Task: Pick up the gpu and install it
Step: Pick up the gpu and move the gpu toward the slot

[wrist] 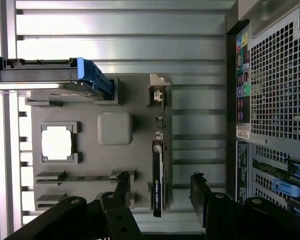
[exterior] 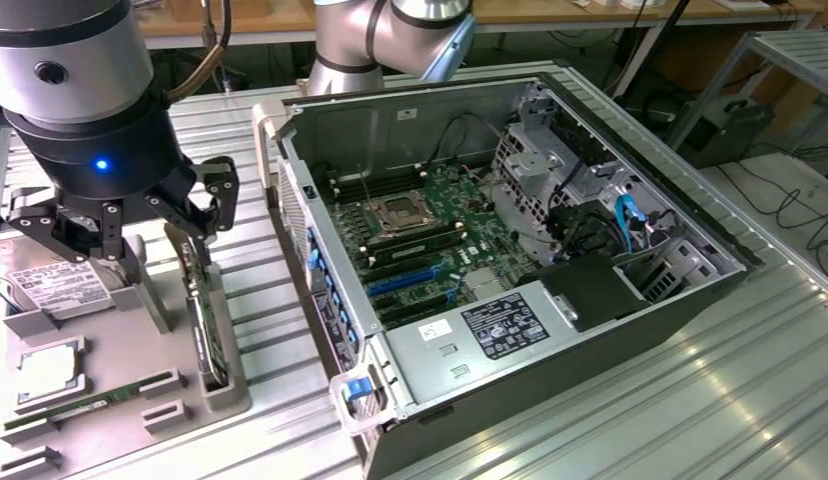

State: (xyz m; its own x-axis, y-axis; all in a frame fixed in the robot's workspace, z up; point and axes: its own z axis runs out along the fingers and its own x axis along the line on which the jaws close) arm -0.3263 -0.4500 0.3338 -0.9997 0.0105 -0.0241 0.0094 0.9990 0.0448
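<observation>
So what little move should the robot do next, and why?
Probably lower straight down. The open jaws hang above the thin dark graphics card with a green label, standing on edge, untouched, in the grey plastic tray. In the wrist view it lies between the jaws, so descending should straddle it.

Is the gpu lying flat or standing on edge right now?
Standing on edge: the gpu stands upright in a slot of the grey holder, outside the computer case.
</observation>
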